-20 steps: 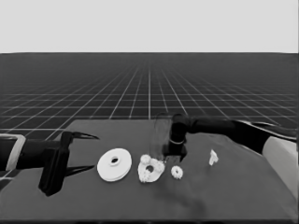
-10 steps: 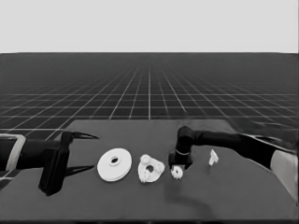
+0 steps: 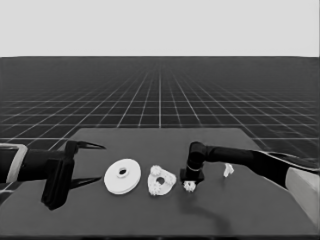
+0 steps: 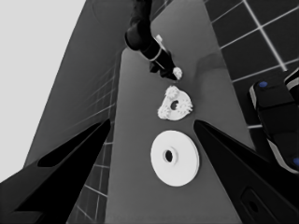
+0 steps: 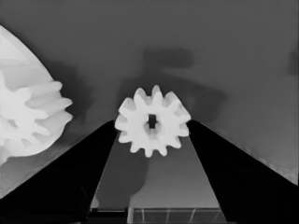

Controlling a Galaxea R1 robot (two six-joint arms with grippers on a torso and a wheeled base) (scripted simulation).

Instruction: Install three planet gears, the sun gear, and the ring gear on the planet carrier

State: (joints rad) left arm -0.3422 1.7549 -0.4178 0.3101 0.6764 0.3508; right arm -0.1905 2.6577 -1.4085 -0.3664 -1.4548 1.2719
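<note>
Gripping a small gear [image 5: 152, 122] between its fingertips, the right gripper [image 3: 190, 184] is seen low over the table [image 3: 240, 215], right of centre in the head view. In the right wrist view the gear is pressed on both sides by the two black fingers [image 5: 215, 158], its teeth and centre hole turned toward the camera.

Just left of that gripper in the head view, the smaller round part [image 3: 161, 181] is seen with gears seated on it; how many cannot be told. Further left lies the larger round part [image 3: 122, 175], apart from it. A thin white piece [image 3: 228, 170] is seen right of the right gripper.

At the picture's left edge the left gripper [image 3: 85, 165] is held over the table's left end, its fingers spread wide and nothing between them.
</note>
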